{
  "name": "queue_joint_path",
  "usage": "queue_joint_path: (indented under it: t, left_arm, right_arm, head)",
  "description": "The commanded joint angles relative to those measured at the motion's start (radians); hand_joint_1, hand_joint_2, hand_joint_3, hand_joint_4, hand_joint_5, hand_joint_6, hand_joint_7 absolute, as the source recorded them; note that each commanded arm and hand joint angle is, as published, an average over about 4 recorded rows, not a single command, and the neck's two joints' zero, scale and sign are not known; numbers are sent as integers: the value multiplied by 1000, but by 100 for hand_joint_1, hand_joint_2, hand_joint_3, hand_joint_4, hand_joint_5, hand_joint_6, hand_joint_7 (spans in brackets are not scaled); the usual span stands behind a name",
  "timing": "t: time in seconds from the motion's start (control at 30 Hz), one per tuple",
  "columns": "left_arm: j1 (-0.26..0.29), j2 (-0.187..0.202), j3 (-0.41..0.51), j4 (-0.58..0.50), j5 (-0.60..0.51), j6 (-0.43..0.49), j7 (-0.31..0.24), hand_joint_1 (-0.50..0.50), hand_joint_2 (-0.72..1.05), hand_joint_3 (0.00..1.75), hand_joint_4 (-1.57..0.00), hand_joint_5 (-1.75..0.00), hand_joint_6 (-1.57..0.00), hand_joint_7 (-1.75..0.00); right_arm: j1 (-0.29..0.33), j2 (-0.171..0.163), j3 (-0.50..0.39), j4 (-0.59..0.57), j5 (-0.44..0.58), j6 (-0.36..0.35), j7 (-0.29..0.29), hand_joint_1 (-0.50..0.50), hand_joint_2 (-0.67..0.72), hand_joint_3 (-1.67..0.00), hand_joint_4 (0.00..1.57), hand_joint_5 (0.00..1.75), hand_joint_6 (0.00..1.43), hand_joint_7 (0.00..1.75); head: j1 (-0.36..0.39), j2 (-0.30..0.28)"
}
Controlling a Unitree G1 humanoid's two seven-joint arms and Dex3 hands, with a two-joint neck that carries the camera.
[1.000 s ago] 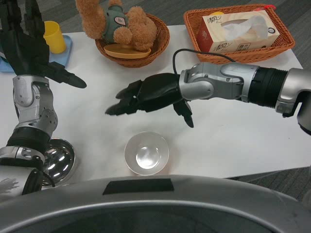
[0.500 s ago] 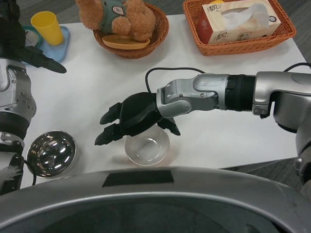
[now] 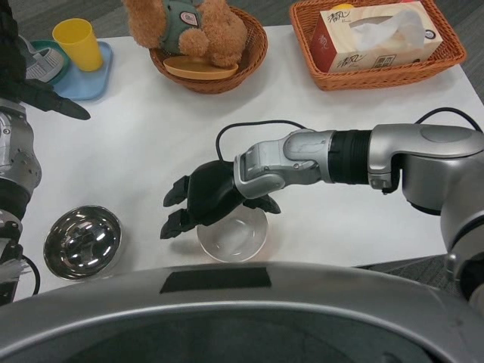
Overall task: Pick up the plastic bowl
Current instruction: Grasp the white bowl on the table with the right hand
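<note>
- Two hands are showing in my head view, and only the right hand (image 3: 210, 200) is working near the target.
- I am seeing the plastic bowl (image 3: 234, 236), a clear shallow one, sitting upright on the white table (image 3: 151, 151) near its front edge, roughly in the middle of the view.
- The right hand is hovering over the bowl's far-left rim, palm down; its fingers (image 3: 175, 212) are curling downward and reaching past the rim to the bowl's left, while the thumb (image 3: 266, 204) is lying over the far-right rim.
- The fingers are lying slightly apart and are not closing on anything; I cannot tell whether any of them is touching the rim.
- The left hand (image 3: 23, 72) is waiting high at the left edge, one dark finger pointing out over the table; how the rest of it lies is cut off by the frame, so I cannot tell.
- A steel bowl (image 3: 82, 241) is sitting well to the left of the plastic bowl, near the left forearm.
- At the far side I am reading a yellow cup (image 3: 76, 43) on a blue plate (image 3: 92, 79), a teddy bear (image 3: 189, 29) in a round wicker basket (image 3: 246, 64), and a tissue box (image 3: 378, 34) in a rectangular wicker tray (image 3: 446, 53).
</note>
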Motion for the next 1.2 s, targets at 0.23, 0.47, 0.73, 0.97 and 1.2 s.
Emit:
queue_joint_path:
  t: [0.23,0.47,0.73,0.97,1.2]
  left_arm:
    - [-1,25,0,3,-15,5,-4,-50,-59,0,0,0,0,0]
    - [-1,32,-3,10,-20,5,-4,-50,-64,0,0,0,0,0]
    - [-20,44,-59,46,-42,5,-7,-50,-64,0,0,0,0,0]
    - [-27,53,-82,53,-48,5,-8,-50,-64,0,0,0,0,0]
    - [-24,55,-82,52,-53,5,-8,-50,-64,0,0,0,0,0]
  right_arm:
    - [-28,-48,24,-101,15,87,38,-25,34,-16,3,0,2,14]
    - [-9,-74,8,-153,13,124,53,-28,34,-16,3,0,3,14]
    - [57,-67,-6,-118,35,122,53,-29,34,-16,3,0,2,5]
    - [77,-30,3,-23,92,81,56,-25,34,-16,1,0,1,7]
    - [77,-26,9,-9,110,77,57,-25,23,-16,0,0,3,14]
  head:
    - [0,-16]
    - [-4,-46]
    - [2,-99]
    - [11,-115]
    - [10,-116]
